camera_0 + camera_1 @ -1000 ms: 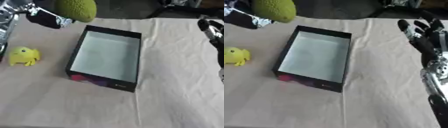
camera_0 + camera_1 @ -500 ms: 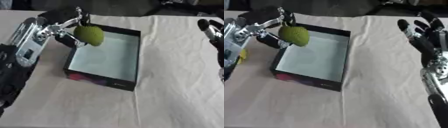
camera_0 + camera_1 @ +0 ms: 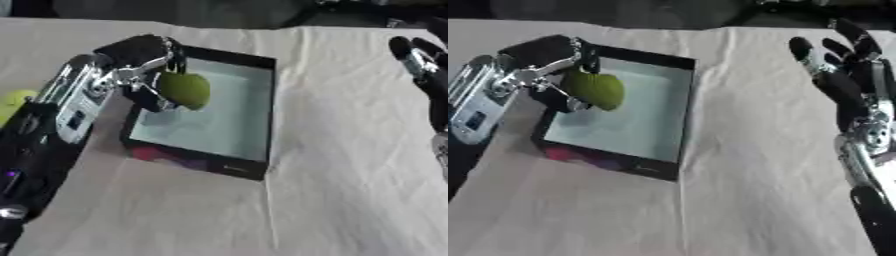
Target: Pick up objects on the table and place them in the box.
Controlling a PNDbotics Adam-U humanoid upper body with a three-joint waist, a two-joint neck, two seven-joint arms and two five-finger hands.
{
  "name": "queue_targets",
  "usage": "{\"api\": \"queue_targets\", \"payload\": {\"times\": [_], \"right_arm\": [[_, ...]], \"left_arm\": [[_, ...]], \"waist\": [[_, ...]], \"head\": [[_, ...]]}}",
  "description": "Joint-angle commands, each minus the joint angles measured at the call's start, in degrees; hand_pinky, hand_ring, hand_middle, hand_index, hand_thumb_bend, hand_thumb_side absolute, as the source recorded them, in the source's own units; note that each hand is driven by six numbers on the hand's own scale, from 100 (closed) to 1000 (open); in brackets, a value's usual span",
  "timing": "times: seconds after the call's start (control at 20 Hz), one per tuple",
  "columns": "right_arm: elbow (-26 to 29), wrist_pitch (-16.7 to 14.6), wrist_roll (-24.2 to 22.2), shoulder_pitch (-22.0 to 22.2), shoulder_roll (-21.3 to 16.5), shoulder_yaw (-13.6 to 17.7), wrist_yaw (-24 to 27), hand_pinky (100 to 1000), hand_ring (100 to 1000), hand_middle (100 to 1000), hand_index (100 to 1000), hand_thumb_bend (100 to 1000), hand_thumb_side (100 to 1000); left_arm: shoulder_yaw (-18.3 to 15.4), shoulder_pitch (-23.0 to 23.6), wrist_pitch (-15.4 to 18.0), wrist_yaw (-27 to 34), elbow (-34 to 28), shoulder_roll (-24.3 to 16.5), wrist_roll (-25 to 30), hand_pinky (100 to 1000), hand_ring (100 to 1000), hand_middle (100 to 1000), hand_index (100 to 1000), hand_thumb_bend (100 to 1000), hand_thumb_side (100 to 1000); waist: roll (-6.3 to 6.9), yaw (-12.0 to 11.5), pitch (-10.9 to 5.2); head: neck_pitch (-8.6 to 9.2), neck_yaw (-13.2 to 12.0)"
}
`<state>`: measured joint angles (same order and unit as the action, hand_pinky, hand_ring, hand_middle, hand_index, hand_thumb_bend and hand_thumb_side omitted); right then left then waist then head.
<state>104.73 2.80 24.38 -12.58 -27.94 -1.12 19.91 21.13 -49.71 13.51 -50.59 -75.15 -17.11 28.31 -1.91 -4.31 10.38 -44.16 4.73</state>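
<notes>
My left hand (image 3: 140,65) is shut on a green round fruit (image 3: 184,90) and holds it over the left part of the black box (image 3: 254,172), above its pale floor. Nothing lies on the part of the floor that shows. A yellow-green toy (image 3: 12,101) rests on the cloth left of the box, half hidden by my left forearm. At the right edge my right hand (image 3: 846,75) stands open, fingers pointing up, well away from the box.
A beige cloth (image 3: 350,190) covers the table, with wrinkles in front of the box and to its right. Dark shapes line the far edge of the table.
My left hand has carried the green fruit from the far left corner down over the box's inside. The right hand has stayed put.
</notes>
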Motion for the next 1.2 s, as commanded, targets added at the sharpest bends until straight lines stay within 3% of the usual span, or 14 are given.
{"api": "queue_targets", "payload": {"times": [0.05,0.1,0.15,0.3,0.55,0.8,1.0,1.2], "right_arm": [[0.82,-0.16,-0.29,-0.66,-0.87,0.24,0.02,934,873,909,856,732,317],[0.80,-0.16,-0.33,-0.65,-0.84,0.23,0.01,934,873,909,856,732,317],[0.78,-0.17,-0.37,-0.63,-0.81,0.23,-0.01,934,873,909,856,732,316],[0.66,-0.16,-0.44,-0.45,-0.76,0.23,-0.02,934,874,909,856,732,314],[0.66,-0.20,-0.54,-0.32,-0.82,0.25,0.05,934,874,909,856,732,316],[0.68,-0.25,-0.44,0.03,-1.12,0.40,0.03,934,874,908,856,732,317],[0.77,-0.41,-0.10,0.62,-1.66,0.82,-0.10,934,874,909,856,732,321],[0.85,-0.59,0.37,1.09,-2.10,1.29,-0.23,934,874,908,856,731,323]], "left_arm": [[-0.08,-0.90,0.44,-0.46,-0.59,-0.21,0.46,773,692,698,751,454,125],[-0.17,-0.89,0.43,-0.40,-0.67,-0.20,0.66,827,741,752,834,571,291],[-0.27,-0.88,0.31,-0.39,-0.79,-0.21,0.80,857,765,780,872,648,386],[-0.81,-0.92,-0.79,-0.71,-1.73,-0.42,0.19,895,792,807,902,797,523],[-1.45,-0.73,-1.45,-0.18,-2.97,-0.60,0.09,897,787,805,903,850,516],[-4.01,-0.43,-3.81,3.94,-7.06,-2.55,-1.04,882,761,783,879,762,497],[-7.93,0.75,-8.26,8.37,-12.31,-8.59,-3.96,875,747,769,863,717,478],[-13.08,3.98,-12.78,12.23,-13.29,-17.62,-6.18,876,749,770,863,701,461]], "waist": [[0.04,0.05,-0.53],[0.05,0.02,-0.50],[0.06,0.01,-0.49],[0.07,-0.07,-0.52],[0.07,-0.11,-0.76],[0.16,-0.50,-1.11],[0.52,-1.35,-1.48],[0.91,-2.26,-1.70]], "head": [[0.05,0.48],[0.05,0.50],[0.05,0.50],[0.05,0.51],[0.05,0.39],[0.05,0.71],[0.05,1.42],[0.05,2.27]]}}
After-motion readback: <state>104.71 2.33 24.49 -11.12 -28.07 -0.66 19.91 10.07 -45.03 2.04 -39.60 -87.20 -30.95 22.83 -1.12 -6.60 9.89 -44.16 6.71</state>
